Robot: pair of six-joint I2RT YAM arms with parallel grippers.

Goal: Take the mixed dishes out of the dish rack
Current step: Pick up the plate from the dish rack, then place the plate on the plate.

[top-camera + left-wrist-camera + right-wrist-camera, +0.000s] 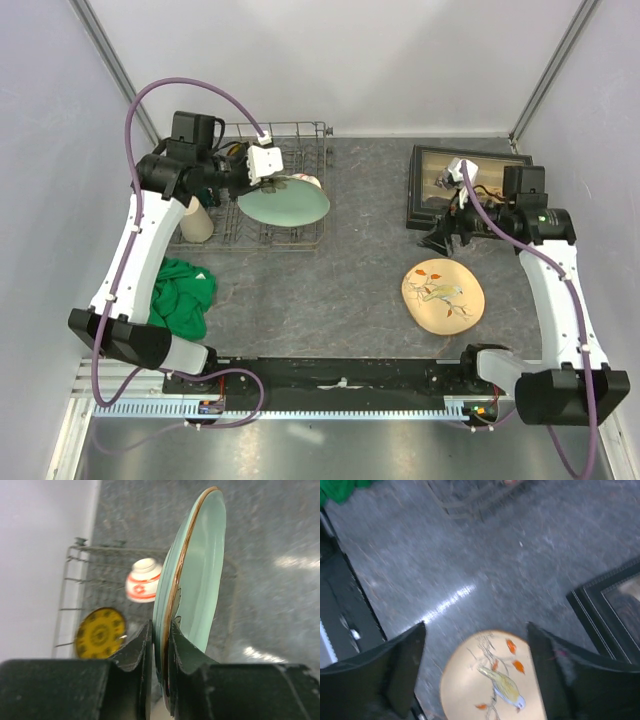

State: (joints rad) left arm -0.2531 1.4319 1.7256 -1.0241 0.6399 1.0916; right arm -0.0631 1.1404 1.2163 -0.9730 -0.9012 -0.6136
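Above the grey wire dish rack (300, 128), the left gripper (160, 635) pinches a round pale green plate (200, 570). To the rack's right, the right gripper (475, 635) gapes over a cream bird-patterned plate (490, 680).

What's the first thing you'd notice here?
The pale green plate, pinched on edge by the left gripper and held over the dish rack. Next, the cream plate with the bird, lying flat on the table right of the middle, near the open right gripper.

Rack (310, 135) far left; cup (197, 222) in it; cloth (180, 292) nearer; box (440, 160) far right; bird plate (443, 294) before box.
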